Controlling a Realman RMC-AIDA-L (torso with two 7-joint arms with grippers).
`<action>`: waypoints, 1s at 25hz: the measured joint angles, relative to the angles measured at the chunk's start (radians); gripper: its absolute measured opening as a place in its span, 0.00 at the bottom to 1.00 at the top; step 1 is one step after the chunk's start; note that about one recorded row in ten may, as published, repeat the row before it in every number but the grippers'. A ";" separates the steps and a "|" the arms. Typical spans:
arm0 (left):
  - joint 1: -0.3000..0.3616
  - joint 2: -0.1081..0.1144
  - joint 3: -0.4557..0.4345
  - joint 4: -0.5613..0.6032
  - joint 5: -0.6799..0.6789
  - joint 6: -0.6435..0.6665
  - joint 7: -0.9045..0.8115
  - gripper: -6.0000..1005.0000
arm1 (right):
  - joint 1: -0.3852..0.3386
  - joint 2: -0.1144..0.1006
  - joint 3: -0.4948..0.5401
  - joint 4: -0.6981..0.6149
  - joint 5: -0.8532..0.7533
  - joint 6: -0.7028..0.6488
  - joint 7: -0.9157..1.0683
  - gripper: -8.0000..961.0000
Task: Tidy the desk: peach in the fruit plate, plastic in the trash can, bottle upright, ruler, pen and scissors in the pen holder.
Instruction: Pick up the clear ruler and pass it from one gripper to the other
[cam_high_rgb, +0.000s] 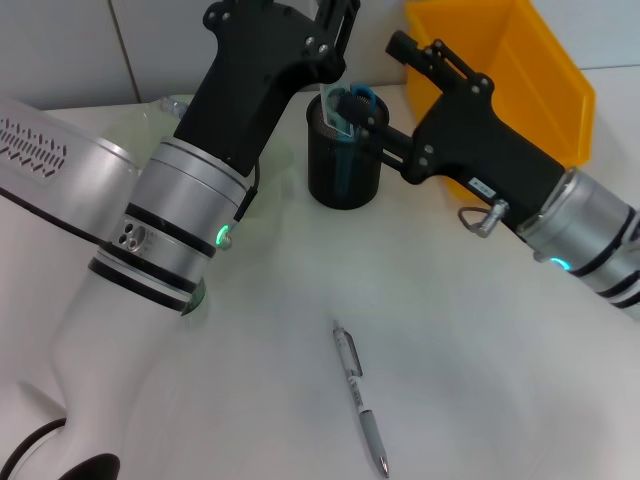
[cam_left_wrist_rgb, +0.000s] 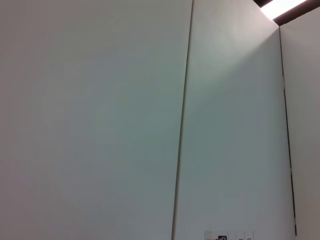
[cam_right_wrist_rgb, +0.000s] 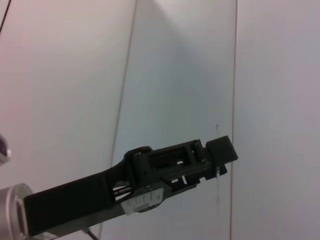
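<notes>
- The pen (cam_high_rgb: 359, 397) lies flat on the white desk (cam_high_rgb: 470, 350), near the front and well apart from both arms.
- The pen holder (cam_high_rgb: 342, 160) stands behind it – the scissors (cam_high_rgb: 356, 101) stick up inside, blue handles on top.
- The trash can (cam_high_rgb: 520, 70) sits at the back right.
- The right gripper (cam_high_rgb: 345, 112) reaches over the holder's rim at the scissors; it is open.
- The left gripper (cam_high_rgb: 335, 20) is raised behind the holder, mostly cut off, so its grip cannot be told.

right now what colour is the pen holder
Black wire mesh pen holder, clearest in the head view.
</notes>
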 joint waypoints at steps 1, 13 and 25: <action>-0.001 0.000 0.001 0.000 -0.002 0.003 0.004 0.47 | 0.008 0.000 0.006 0.015 0.003 0.002 -0.018 0.82; -0.004 0.000 0.019 -0.012 -0.017 0.015 0.015 0.48 | 0.090 0.003 0.119 0.164 0.001 0.066 -0.136 0.82; -0.005 0.000 0.022 -0.022 -0.019 0.016 0.016 0.49 | 0.107 0.003 0.158 0.217 -0.006 0.069 -0.151 0.80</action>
